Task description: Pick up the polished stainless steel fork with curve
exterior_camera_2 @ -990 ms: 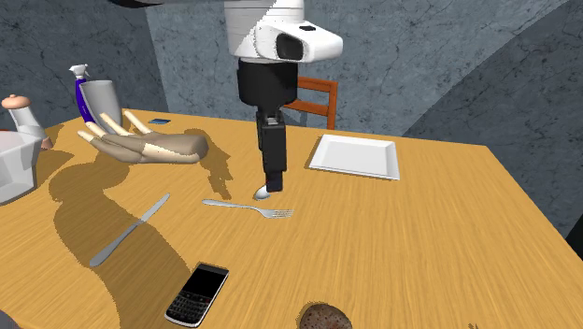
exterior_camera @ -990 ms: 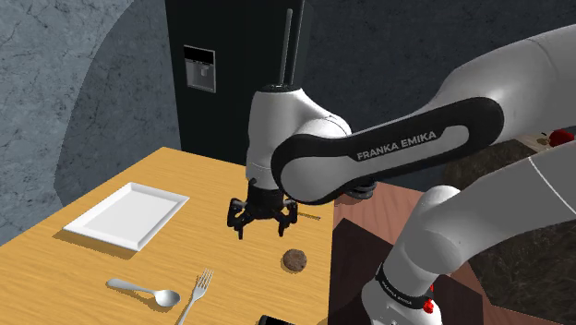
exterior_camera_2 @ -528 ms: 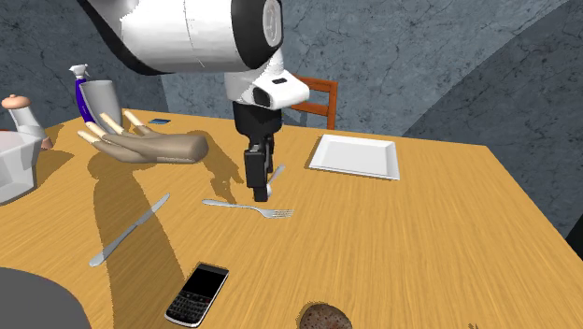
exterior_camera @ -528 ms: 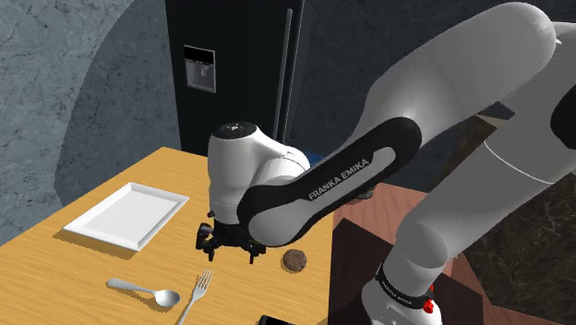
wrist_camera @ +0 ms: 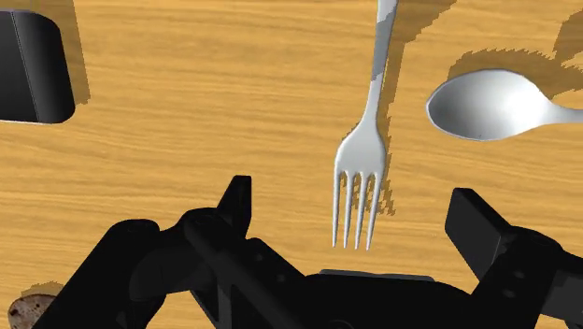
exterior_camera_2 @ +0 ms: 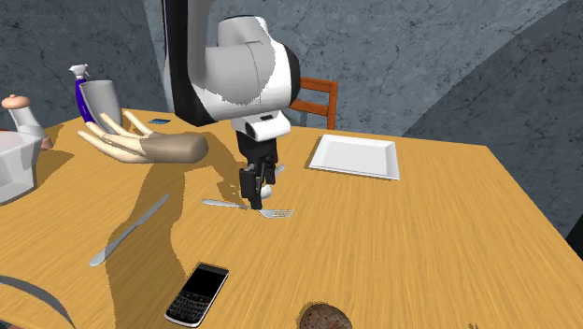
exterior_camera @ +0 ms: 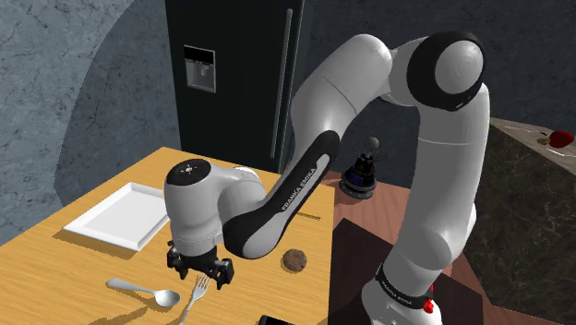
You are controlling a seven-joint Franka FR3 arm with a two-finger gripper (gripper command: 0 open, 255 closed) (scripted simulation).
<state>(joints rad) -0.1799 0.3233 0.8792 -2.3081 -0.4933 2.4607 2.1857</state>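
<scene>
The fork (wrist_camera: 362,168) lies flat on the wooden tabletop (wrist_camera: 206,112), its tines pointing toward my claw (wrist_camera: 353,201) and its handle running away from it. I have the claw released: its two black fingers (wrist_camera: 235,196) stand wide apart, one on each side of the tines, and neither touches the metal. In the second exterior view the claw hangs low over the fork, and I cannot tell whether its tips reach the wood. A spoon (wrist_camera: 490,103) lies just beside the fork, its bowl level with the fork's neck, the two apart. A knife (exterior_camera_2: 131,227) lies well off to that view's left, a black phone (exterior_camera_2: 197,293) nearer the camera, and a white plate (exterior_camera_2: 355,154) farther back. A small brown round lump (exterior_camera: 294,260) sits near the claw on the stand's side
</scene>
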